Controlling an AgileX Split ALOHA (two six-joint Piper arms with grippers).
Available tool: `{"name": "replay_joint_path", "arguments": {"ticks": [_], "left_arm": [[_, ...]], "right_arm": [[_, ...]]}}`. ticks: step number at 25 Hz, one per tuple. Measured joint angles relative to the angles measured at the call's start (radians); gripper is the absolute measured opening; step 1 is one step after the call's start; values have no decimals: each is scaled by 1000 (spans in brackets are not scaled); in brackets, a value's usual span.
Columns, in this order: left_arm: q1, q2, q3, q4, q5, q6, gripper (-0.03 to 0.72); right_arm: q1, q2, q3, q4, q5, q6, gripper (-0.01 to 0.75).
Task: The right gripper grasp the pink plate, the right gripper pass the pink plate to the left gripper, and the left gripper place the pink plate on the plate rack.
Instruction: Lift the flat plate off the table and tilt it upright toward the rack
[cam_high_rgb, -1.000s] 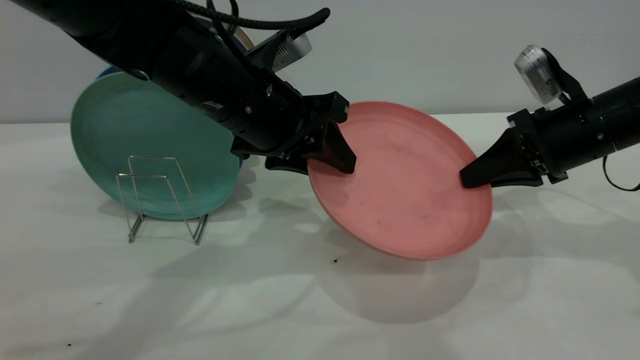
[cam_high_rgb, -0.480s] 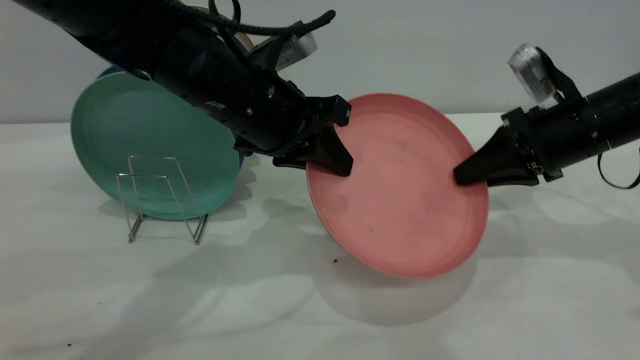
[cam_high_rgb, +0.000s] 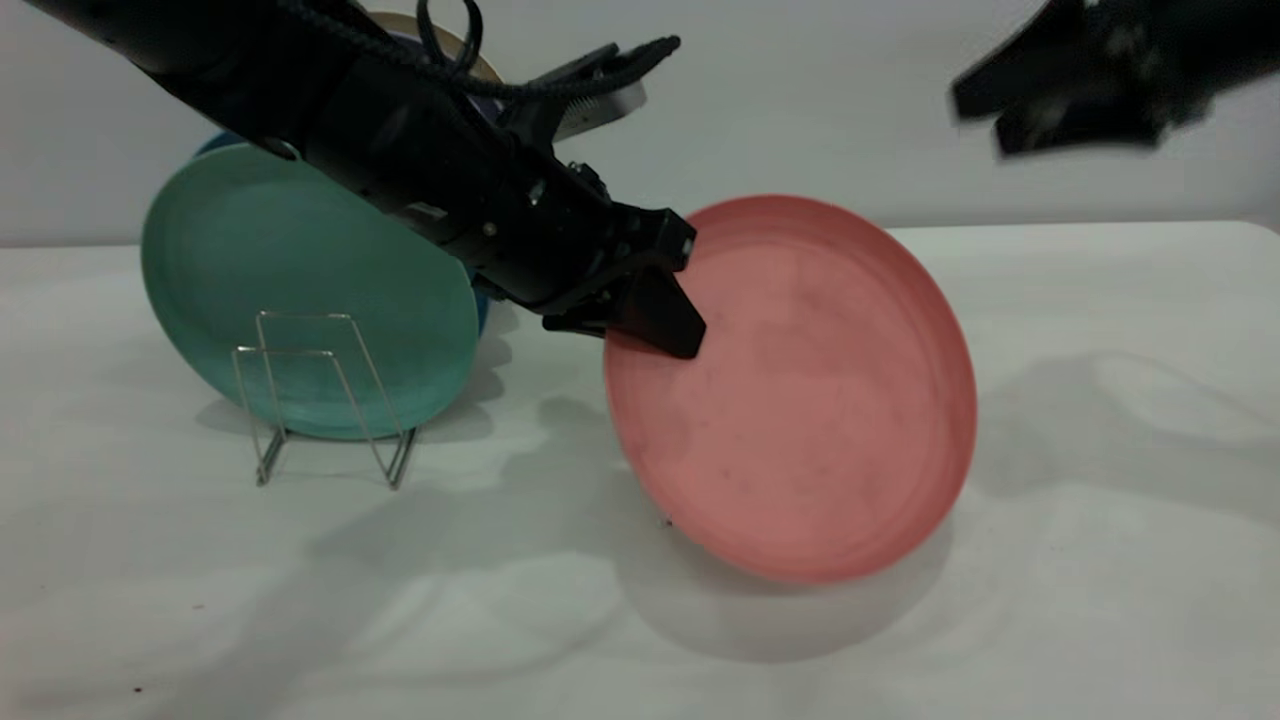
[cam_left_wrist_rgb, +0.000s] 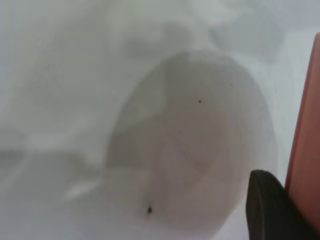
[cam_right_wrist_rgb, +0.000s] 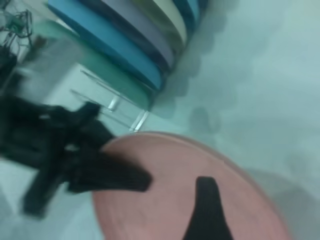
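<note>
A: Where did the pink plate sit?
B: Tilted above the table, right of the plate rack, pinched at its rim by the left gripper.
A: The right gripper?
B: Clear above; it was open.
A: Handling?
B: Likely stiff, light, slippery; 1 rim grip sufficed.

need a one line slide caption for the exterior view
Left gripper alone holds the tilted pink plate by its rim above the table, right gripper raised clear, plate rack beside.

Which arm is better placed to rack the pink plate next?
Left. The left gripper grips the pink plate near the plate rack; the right gripper is off it, high up.
</note>
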Motion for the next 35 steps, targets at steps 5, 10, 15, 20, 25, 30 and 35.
{"name": "replay_joint_path", "arguments": {"ticks": [5, 10, 15, 20, 25, 30, 35], "left_arm": [[112, -140, -2, 159, 145, 36, 97], [240, -342, -2, 361, 299, 63, 97], [334, -499, -2, 547, 359, 177, 97], [375, -568, -23, 653, 377, 389, 97], [378, -551, -100, 802, 385, 511, 97], [378, -503, -142, 903, 377, 610, 97], [378, -431, -142, 910, 325, 717, 97]], "right_arm": [[-5, -213, 2, -186, 162, 134, 505], [-5, -420, 27, -300, 188, 262, 398], [-5, -630, 151, -386, 199, 337, 360], [-5, -849, 390, -440, 205, 408, 359], [-5, -1071, 597, -517, 190, 521, 359], [-5, -1322, 692, -637, 174, 643, 359], [-5, -1544, 700, -794, 175, 774, 359]]}}
